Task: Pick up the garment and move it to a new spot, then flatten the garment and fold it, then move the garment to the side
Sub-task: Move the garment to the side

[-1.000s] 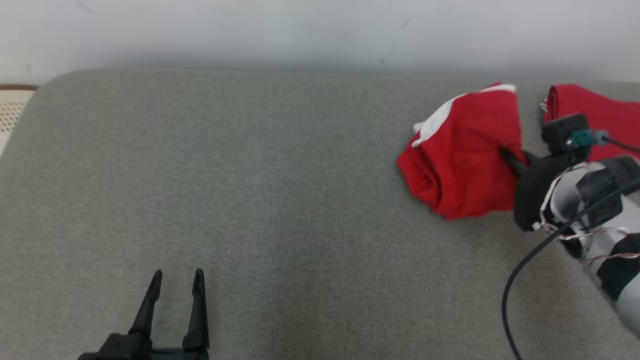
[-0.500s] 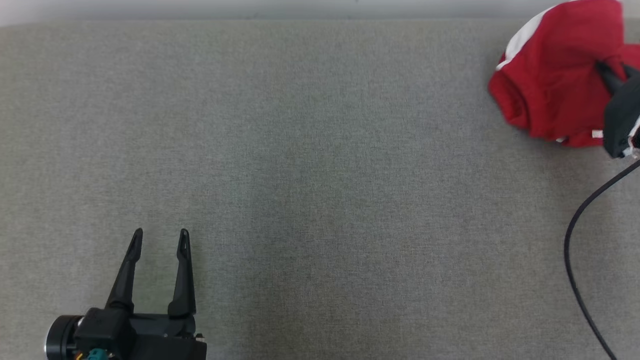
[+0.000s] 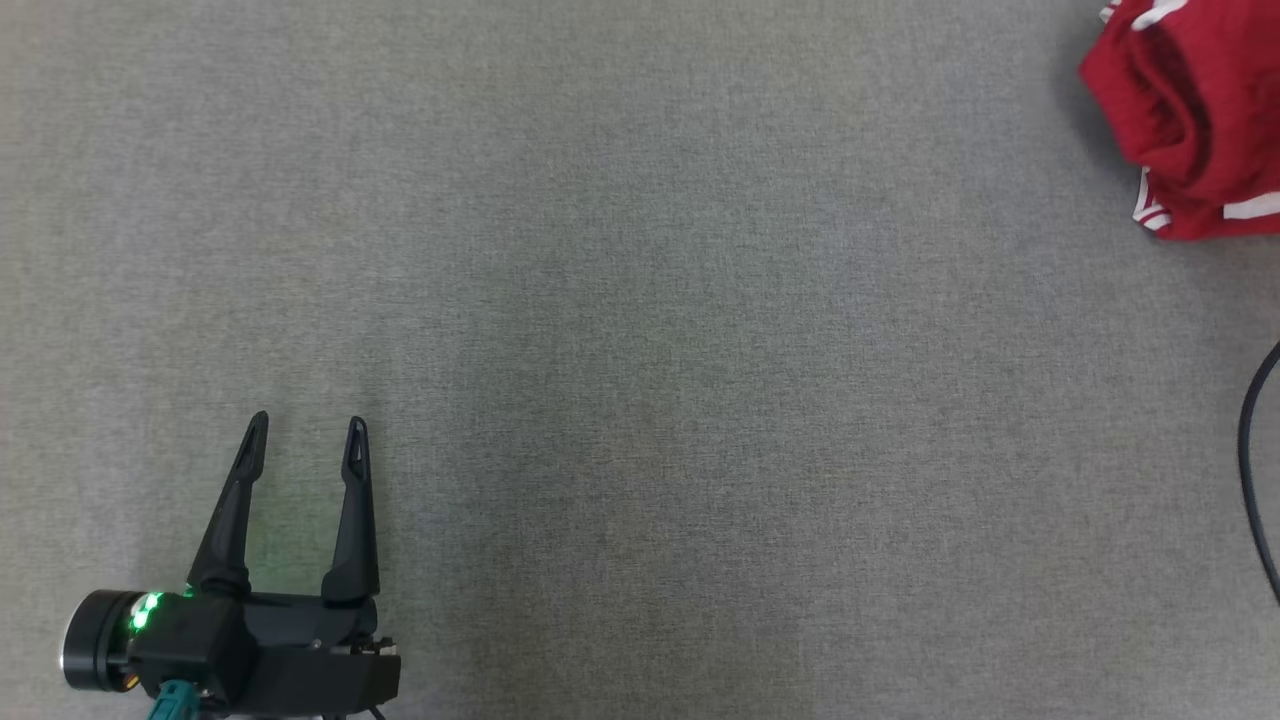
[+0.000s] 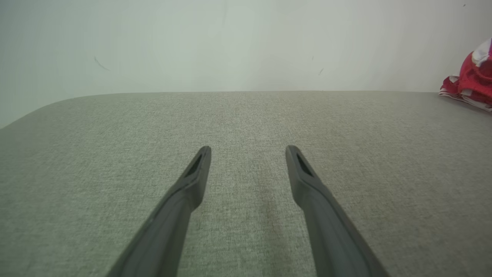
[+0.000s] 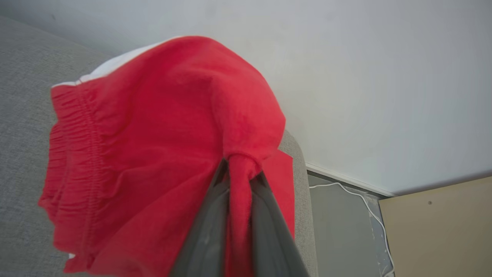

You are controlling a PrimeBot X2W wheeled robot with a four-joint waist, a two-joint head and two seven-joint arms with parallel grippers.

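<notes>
A broad grey fabric-covered bench takes up most of what I see, its weave plain across the middle, and behind it rises a pale wall with a few faint scuffs. The garment, red with white stripes along a hem, sits at the bench's far right end, well apart from the left arm; seen from the right wrist, the garment balloons out in front of the fingers, an elastic waistband gathered down its left side and a white band at its top. I cannot tell whether its lower edge touches the bench. The right gripper is clenched on a pinched fold of that red cloth, the cloth squeezed into a narrow strip between the two dark fingers. The left gripper hovers low at the near left of the bench, released, its fingers spread with nothing between them but grey fabric; the left wrist view shows the same left gripper aimed at the wall. A black cable curves along the right edge, and a small green light glows on the left gripper's body.
</notes>
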